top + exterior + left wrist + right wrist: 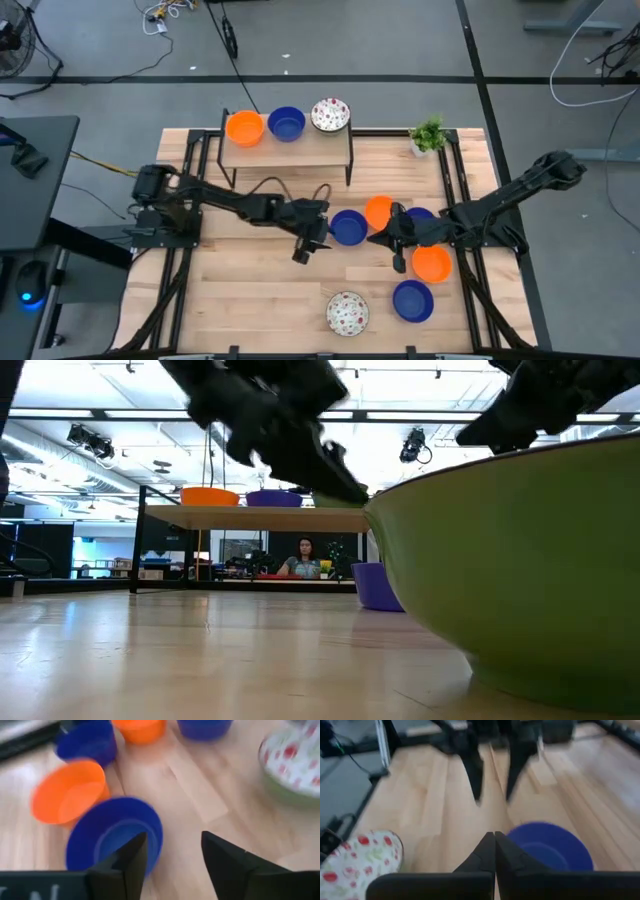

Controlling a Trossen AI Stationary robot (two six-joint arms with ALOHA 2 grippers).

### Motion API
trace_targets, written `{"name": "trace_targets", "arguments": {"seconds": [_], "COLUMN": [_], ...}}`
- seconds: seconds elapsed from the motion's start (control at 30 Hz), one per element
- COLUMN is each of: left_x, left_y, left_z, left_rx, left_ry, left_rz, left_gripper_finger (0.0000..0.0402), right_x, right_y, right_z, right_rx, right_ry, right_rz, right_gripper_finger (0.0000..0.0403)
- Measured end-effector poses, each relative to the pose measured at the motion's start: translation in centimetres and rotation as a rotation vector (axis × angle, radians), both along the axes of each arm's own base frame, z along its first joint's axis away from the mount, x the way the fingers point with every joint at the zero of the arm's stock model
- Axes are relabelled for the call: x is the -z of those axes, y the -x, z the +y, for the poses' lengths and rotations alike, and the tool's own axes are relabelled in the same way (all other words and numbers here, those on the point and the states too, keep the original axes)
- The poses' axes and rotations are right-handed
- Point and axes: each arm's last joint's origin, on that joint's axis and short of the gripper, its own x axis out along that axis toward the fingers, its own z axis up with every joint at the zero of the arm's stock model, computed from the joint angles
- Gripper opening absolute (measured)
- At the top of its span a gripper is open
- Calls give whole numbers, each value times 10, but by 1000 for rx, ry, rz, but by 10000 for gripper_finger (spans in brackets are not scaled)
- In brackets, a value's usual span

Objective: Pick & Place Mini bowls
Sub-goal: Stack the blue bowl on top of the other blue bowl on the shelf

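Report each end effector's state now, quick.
Left end effector: open, empty, beside a plain dark blue round mini bowl on the wooden table.
Right end effector: shut, holding nothing.

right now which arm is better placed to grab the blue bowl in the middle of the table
Left. The left gripper is open right beside the blue bowl, with one finger at its rim in the left wrist view. The right gripper is shut and sits farther off near the orange bowl.
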Motion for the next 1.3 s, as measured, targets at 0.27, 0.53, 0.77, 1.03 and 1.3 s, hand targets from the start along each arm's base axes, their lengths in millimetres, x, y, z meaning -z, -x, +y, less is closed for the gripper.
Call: {"name": "trace_targets", "arguments": {"seconds": [0.27, 0.53, 0.77, 1.03, 1.3], "left_x": [17, 27, 43, 46, 46], "left_y": [-36, -36, -40, -41, -40], "left_z": [3, 3, 5, 4, -1], "left_rx": [68, 89, 52, 53, 64], "left_ry": [-98, -121, -184, -185, -182], "left_rz": [64, 121, 150, 151, 154], "left_gripper_finger": [191, 147, 129, 88, 9], "right_x": [7, 7, 7, 8, 9], "right_y": [3, 3, 3, 3, 3], "right_z": [0, 0, 0, 0, 0], "right_rx": [9, 6, 3, 2, 3], "right_ry": [11, 17, 25, 30, 28], "right_rz": [-56, -58, -55, -44, -41], "right_gripper_finger": [0, 7, 4, 5, 6]}}
